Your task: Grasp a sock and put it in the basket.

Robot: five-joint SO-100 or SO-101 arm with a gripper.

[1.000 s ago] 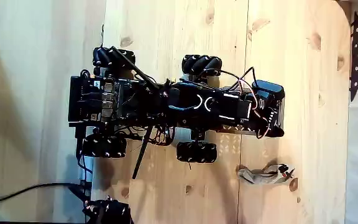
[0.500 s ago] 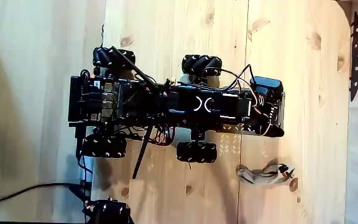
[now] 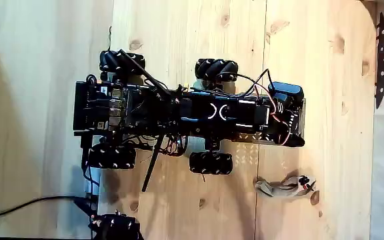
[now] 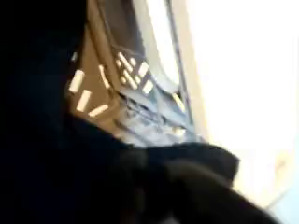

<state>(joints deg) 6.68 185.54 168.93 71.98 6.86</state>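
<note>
Lying over basket (image 3: 297, 124), fingers (image 3: 287, 93); sock unseen.

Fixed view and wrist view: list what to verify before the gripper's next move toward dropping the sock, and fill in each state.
1. Gripper above the basket: ok; the fixed view shows it over the robot's right end, with perforated metal beneath.
2. Black sock held: cannot tell; the wrist view shows a dark, blurred mass.
3. Jaws open or shut: cannot tell.
4. Pale sock out of the way: ok; it lies on the table, apart from the robot.
5. Wires free of the gripper: cannot tell; they loop close beside it.
</note>
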